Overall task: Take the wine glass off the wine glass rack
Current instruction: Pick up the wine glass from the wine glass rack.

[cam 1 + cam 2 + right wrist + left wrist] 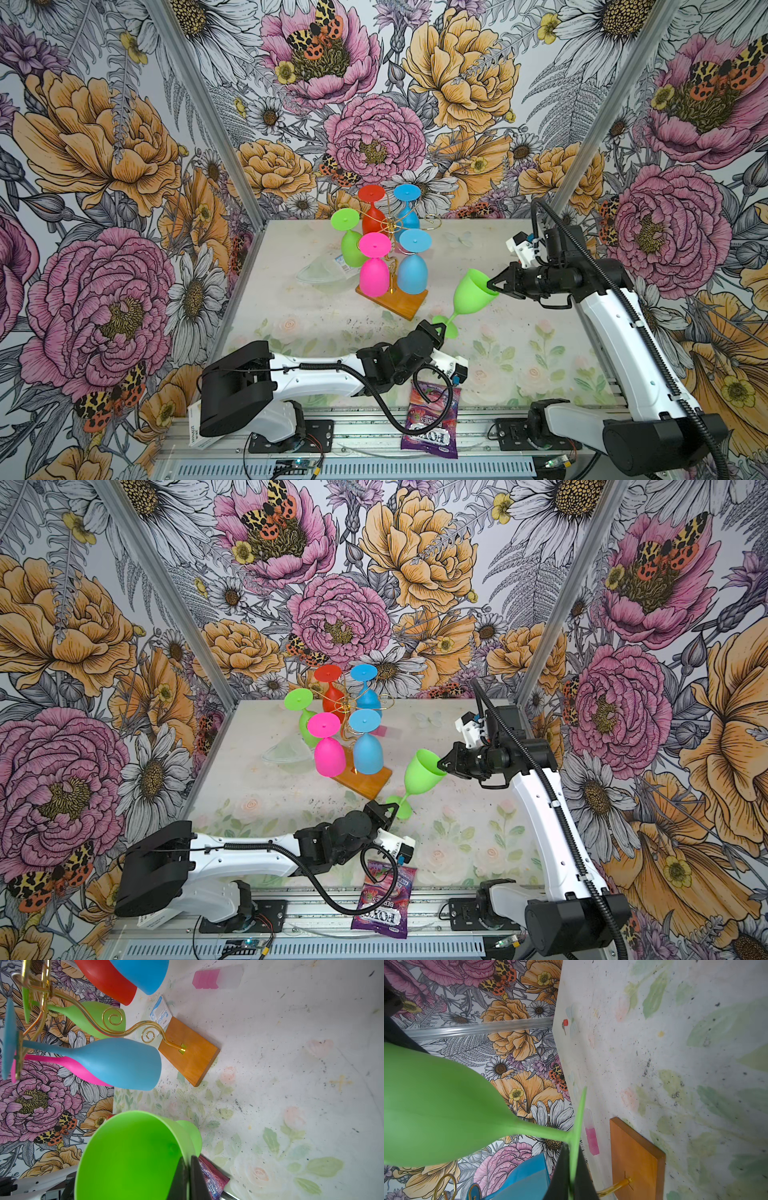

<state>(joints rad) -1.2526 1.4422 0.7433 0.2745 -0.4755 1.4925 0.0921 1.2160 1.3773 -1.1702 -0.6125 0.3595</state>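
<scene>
While off rack — glass between fingers

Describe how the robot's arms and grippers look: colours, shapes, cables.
The left arm and right arm have white shells between black joints. A black ribbed cable loops along each. The left gripper and right gripper are black with tapering pointed fingers; beside each sits a white mount with a blue plug.
</scene>
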